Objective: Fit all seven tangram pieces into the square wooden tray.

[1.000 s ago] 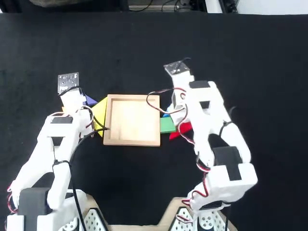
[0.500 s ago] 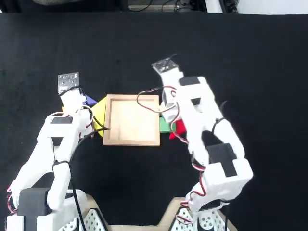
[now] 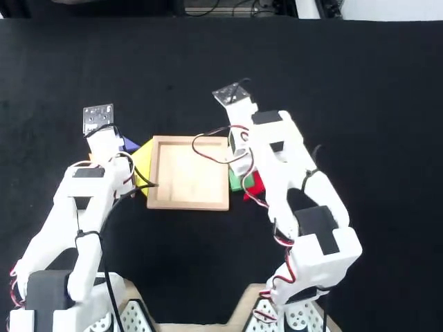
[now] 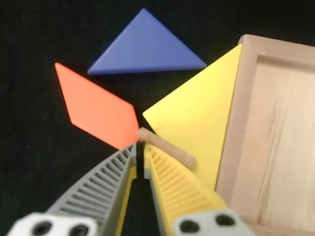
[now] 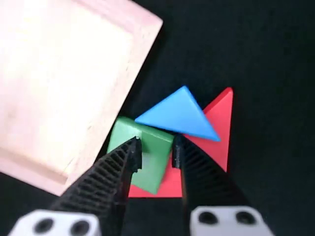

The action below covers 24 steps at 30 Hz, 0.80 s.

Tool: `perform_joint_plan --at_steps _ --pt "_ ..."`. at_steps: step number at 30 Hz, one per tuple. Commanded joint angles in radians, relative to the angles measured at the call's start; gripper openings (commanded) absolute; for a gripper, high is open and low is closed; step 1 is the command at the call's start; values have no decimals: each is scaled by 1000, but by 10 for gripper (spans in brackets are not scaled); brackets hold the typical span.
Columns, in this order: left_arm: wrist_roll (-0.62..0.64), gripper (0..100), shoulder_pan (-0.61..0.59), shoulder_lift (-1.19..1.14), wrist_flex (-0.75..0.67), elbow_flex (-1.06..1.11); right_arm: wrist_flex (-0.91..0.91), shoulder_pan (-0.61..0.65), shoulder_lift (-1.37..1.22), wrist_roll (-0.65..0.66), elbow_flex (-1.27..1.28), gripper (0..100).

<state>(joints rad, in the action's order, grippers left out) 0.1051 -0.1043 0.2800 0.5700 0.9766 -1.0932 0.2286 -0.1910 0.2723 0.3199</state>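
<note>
Now the right jaws stand spread over the green piece [image 5: 152, 167], the left jaws pressed together beside the yellow triangle [image 4: 202, 113].

Tray [image 3: 187, 205] ctr; big triangle [image 4: 197, 113] against its L wall; 3-pc pile [image 5: 179, 115] by R wall.

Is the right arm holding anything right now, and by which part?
Nothing is held. The right gripper is open at the green square tangram piece, its fingers not clamped on it.
</note>
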Motion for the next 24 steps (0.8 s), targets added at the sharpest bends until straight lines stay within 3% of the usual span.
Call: perform_joint_plan --at_steps 1,11,24 --pt "0 30 -4 34 -12 -5 29 35 7 15 -48 113" --pt "0 30 -4 34 -12 -5 21 101 -76 57 -53 113" --pt "0 30 -4 34 -12 -5 -78 -130 -70 61 -47 113"
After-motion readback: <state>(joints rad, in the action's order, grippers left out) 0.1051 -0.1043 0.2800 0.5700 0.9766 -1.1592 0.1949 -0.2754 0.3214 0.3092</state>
